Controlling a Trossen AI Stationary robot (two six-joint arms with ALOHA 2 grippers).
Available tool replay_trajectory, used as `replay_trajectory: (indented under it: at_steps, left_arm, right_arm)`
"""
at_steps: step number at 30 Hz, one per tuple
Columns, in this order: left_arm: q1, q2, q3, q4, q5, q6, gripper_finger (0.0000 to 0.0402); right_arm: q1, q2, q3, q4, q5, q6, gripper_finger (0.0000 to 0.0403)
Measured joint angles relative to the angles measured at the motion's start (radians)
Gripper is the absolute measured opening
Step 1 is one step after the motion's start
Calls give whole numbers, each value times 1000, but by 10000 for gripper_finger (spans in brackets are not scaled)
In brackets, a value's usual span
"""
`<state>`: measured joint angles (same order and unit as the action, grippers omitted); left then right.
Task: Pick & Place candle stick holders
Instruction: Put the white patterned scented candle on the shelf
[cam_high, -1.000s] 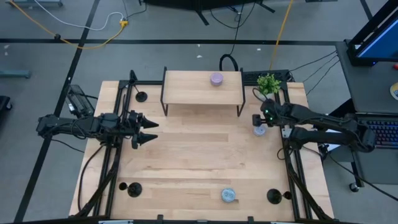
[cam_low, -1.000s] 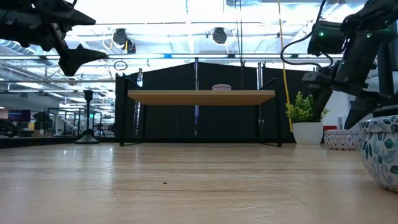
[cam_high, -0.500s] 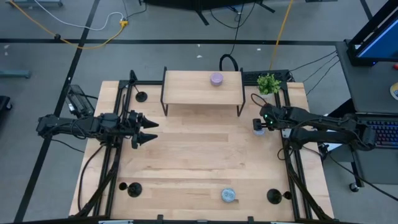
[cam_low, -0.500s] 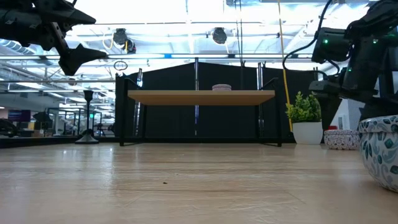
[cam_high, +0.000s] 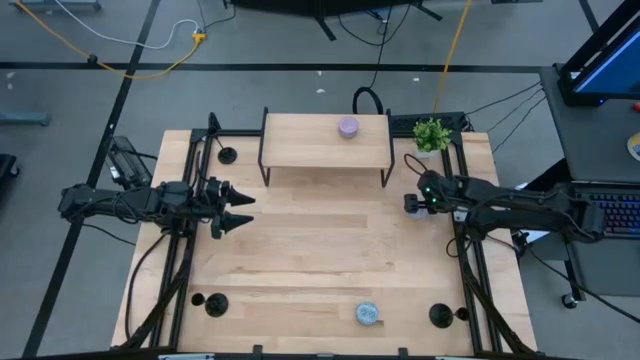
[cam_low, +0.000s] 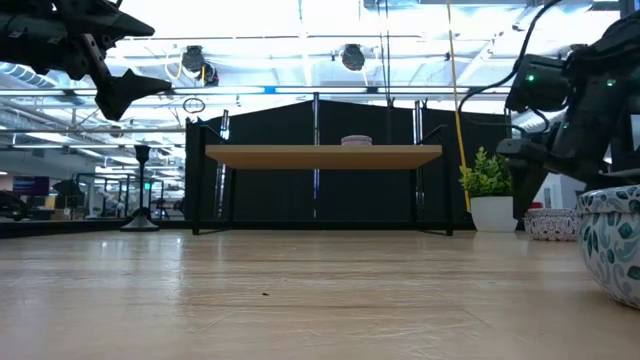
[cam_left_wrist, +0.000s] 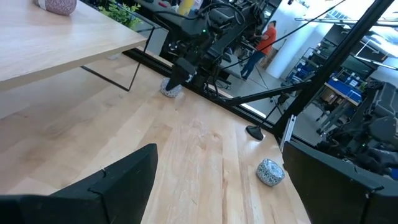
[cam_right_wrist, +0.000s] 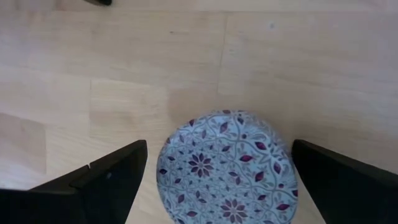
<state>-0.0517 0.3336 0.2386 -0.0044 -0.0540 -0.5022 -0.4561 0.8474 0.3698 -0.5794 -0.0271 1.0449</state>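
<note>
Right tool (cam_right_wrist: 217, 180) lowered over patterned bowl (cam_right_wrist: 227, 165) | wide open | empty

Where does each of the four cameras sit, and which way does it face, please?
High view: above, straight down on the table; both arms.
Low view: tabletop height, level toward the shelf; grippers overhead.
Left wrist view: on the left arm, across the table; left gripper open.
Right wrist view: downward; right gripper open over a patterned dish.
Shared: the purple pot on the shelf, high and low.

Pale smooth wooden table (cam_high: 320, 260), matt black candle stick holders (cam_high: 210, 303), glossy floral-patterned ceramic bowl (cam_right_wrist: 227, 165).
</note>
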Motion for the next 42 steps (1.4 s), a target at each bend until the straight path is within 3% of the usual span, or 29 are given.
replay_trajectory:
  at_steps: [21,32,42]
  left_arm:
    - [0,0,0,8,-1,1,351]
    - [0,0,0,8,-1,0,351]
    - [0,0,0,8,-1,8,351]
  right_arm:
    - [0,1,-28,8,-2,7,394]
    - [-1,1,-29,-3,-28,39,339]
    - [-1,2,-29,-72,-51,96,336]
